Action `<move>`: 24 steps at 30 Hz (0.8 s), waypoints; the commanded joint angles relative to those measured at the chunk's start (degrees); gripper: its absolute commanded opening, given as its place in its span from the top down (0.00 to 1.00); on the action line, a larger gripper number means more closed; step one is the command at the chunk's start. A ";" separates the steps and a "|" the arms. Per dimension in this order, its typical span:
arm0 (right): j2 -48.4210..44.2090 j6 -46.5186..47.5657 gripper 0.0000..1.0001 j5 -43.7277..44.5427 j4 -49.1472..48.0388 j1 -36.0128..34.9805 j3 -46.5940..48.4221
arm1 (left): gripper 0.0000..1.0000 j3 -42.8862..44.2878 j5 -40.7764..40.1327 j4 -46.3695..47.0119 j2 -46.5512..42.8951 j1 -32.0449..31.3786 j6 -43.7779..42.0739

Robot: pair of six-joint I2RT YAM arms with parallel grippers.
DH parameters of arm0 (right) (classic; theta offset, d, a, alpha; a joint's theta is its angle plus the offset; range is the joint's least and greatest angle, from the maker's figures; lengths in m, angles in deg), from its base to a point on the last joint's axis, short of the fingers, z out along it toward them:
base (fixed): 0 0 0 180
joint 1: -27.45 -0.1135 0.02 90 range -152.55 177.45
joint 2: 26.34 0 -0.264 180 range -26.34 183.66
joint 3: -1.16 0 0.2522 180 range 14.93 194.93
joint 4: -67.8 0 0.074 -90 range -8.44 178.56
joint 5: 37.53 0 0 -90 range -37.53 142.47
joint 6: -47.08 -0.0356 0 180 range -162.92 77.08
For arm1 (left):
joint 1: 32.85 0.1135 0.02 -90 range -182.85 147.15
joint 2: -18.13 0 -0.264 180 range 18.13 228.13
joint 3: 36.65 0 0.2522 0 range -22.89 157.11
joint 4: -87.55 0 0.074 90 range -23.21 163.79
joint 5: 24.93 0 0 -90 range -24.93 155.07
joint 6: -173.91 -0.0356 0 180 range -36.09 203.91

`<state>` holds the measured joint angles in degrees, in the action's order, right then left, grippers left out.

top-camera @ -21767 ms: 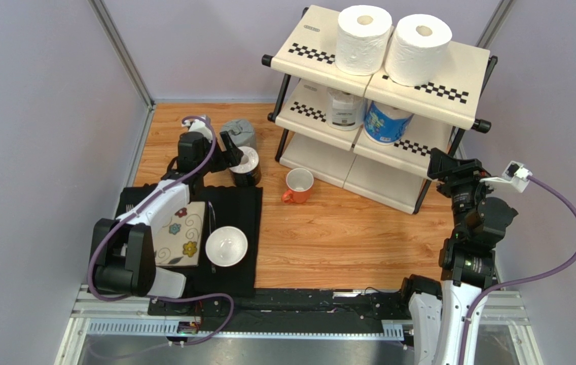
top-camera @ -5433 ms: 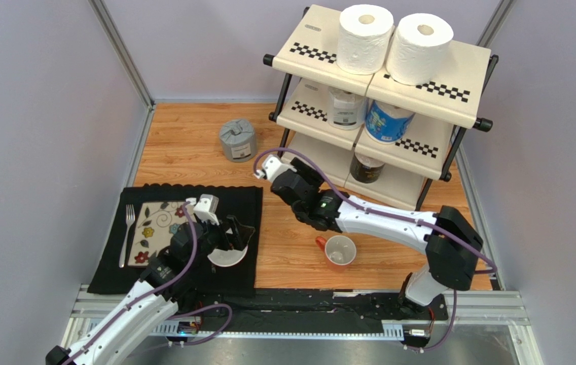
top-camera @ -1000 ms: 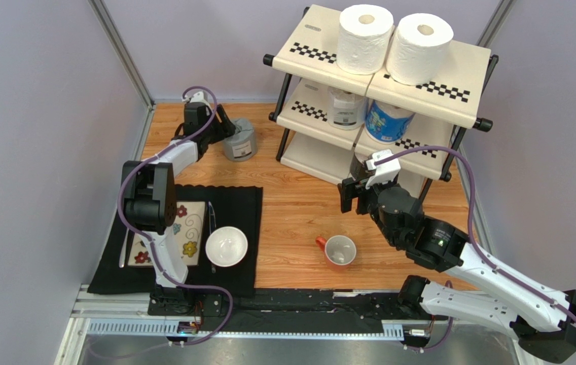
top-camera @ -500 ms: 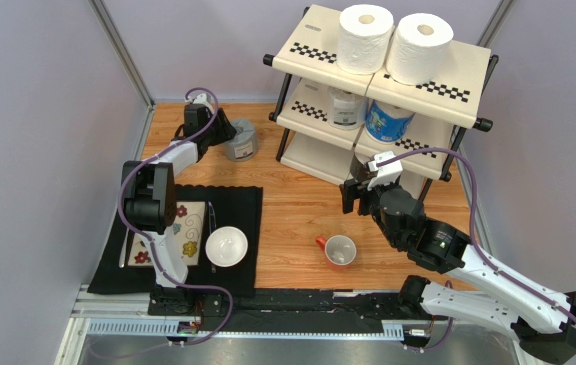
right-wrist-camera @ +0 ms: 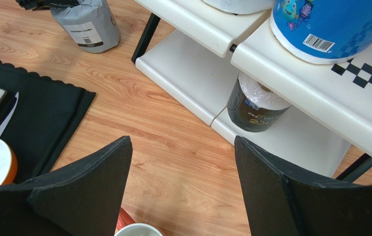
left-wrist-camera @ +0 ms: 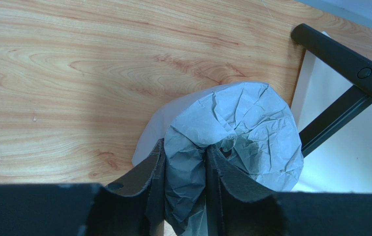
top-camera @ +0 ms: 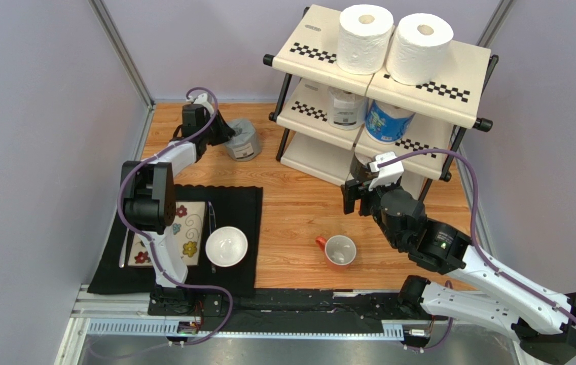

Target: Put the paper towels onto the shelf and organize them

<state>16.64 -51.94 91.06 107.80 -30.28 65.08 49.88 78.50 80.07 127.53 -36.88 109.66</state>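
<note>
The grey paper towel roll [top-camera: 244, 142] stands on the wooden table left of the shelf [top-camera: 451, 91]. My left gripper [top-camera: 226, 135] is shut on the crumpled grey wrap at its top [left-wrist-camera: 242, 128], which is pinched between both fingers [left-wrist-camera: 156, 172]. Two white rolls [top-camera: 363, 38] [top-camera: 418, 49] stand on the top tier. A clear-white roll [top-camera: 344, 106] and a blue roll [top-camera: 385, 122] stand on the middle tier. A black roll [right-wrist-camera: 254, 105] stands on the bottom tier. My right gripper [top-camera: 356, 194] hangs open and empty in front of the shelf.
An orange mug [top-camera: 338, 249] stands upright near the right arm. A white bowl [top-camera: 226, 245] and a patterned plate [top-camera: 180, 236] sit on the black mat [top-camera: 238, 205]. The shelf's black leg [left-wrist-camera: 340, 113] is close to the right of the grey roll.
My left gripper has closed on the grey roll's top wrap, and the roll has shifted slightly. The right arm has moved.
</note>
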 commanded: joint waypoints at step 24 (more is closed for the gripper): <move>-1.15 -4.70 0.20 0.08 5.75 -0.18 6.80 | 0.75 -23.45 8.99 0.12 -41.89 -7.29 4.04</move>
<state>15.55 -55.61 90.80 112.42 -30.28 68.81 32.33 87.88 77.21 91.40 -38.96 112.92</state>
